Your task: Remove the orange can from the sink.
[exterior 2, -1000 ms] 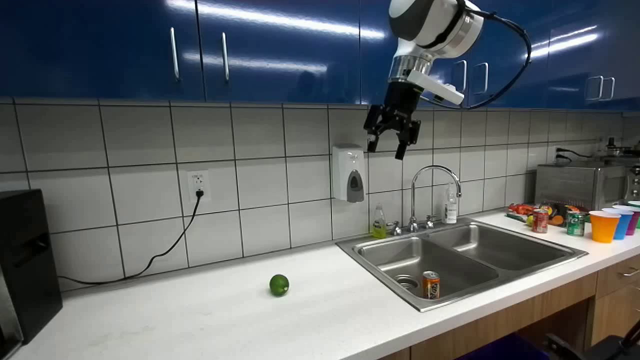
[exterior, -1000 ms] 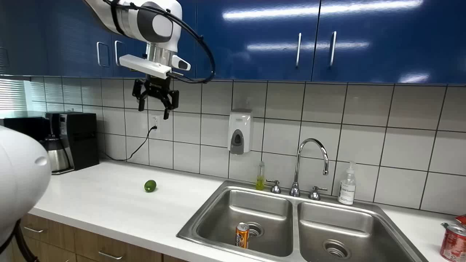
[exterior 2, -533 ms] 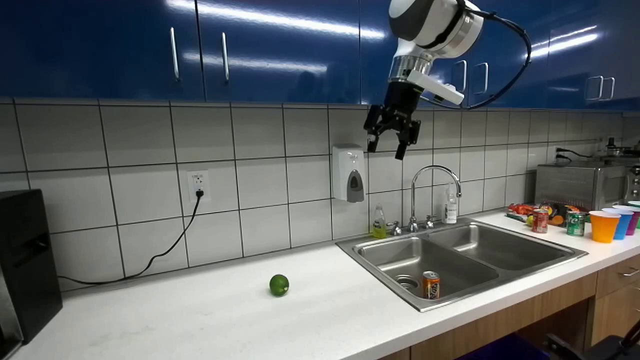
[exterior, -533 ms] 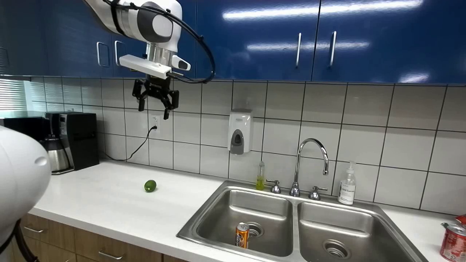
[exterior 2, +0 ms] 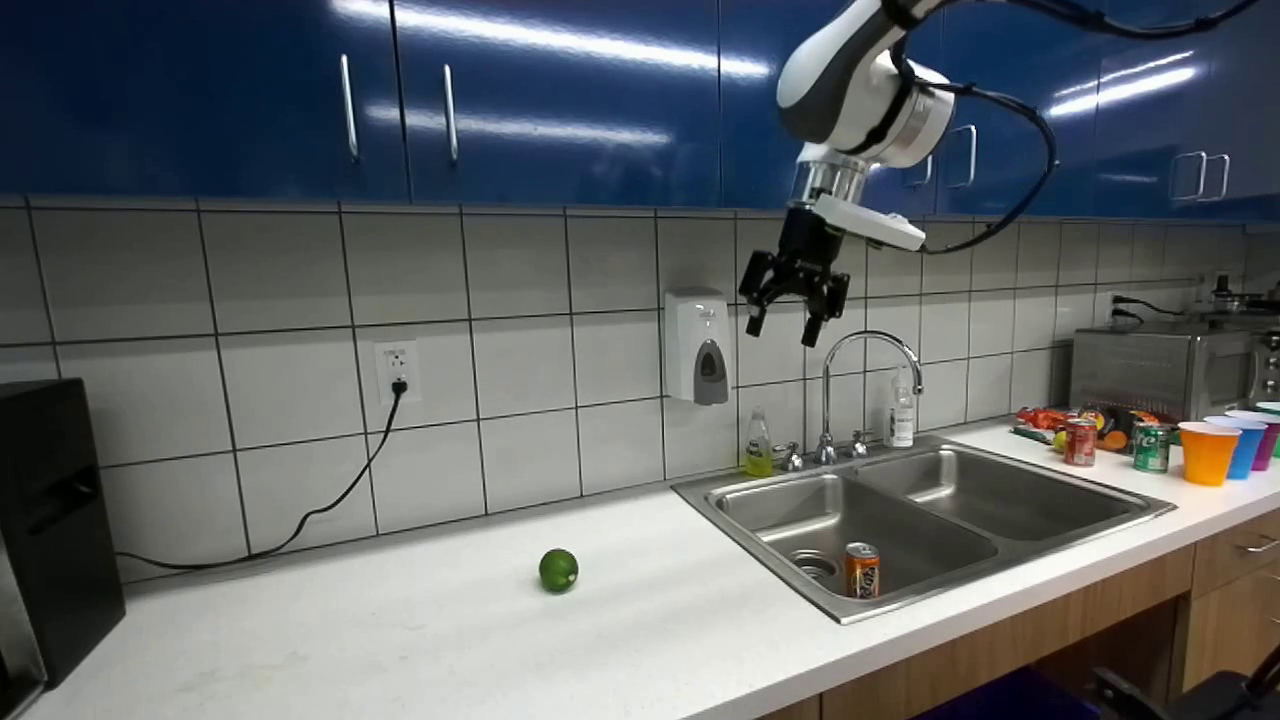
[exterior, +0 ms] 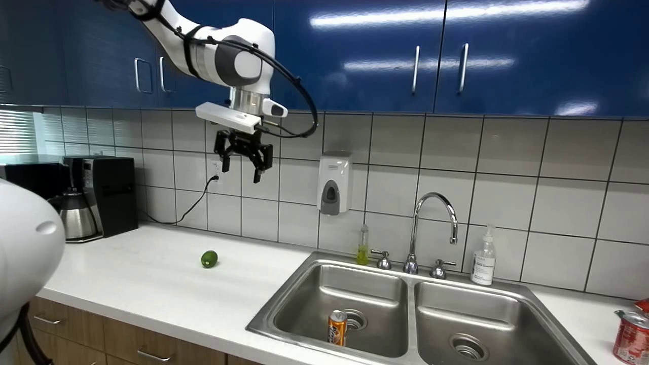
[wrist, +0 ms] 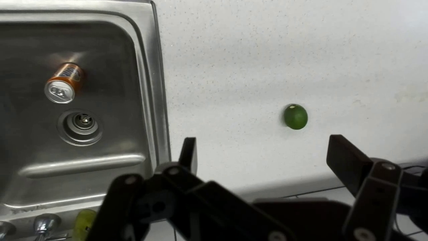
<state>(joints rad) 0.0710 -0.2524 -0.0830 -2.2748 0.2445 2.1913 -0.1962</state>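
Note:
The orange can (exterior: 337, 328) stands upright in the sink (exterior: 283, 299), in the bowl nearer the green fruit, beside the round drain. It also shows in an exterior view (exterior 2: 861, 571), and at the left of the wrist view (wrist: 68, 78) with its silvery top towards the camera. My gripper (exterior: 242, 172) is open with nothing between its fingers. It hangs high in front of the tiled wall, well above the counter and to the side of the sink. In the wrist view the open gripper (wrist: 262, 145) spans counter near the green fruit, with the sink rim (wrist: 155, 83) beyond its left finger.
A green fruit (wrist: 296, 116) lies on the counter. A chrome faucet (exterior: 413, 233), a soap bottle (exterior: 362, 248) and a sanitizer bottle (exterior: 483, 261) stand behind the sink. A wall dispenser (exterior 2: 697, 345) hangs near the gripper. Red (exterior 2: 1080, 442) and green (exterior 2: 1151, 448) cans and cups stand past the sink.
My gripper has moved down, and to the right in one exterior view. It was open before and is open now. The orange can and the green fruit have not moved.

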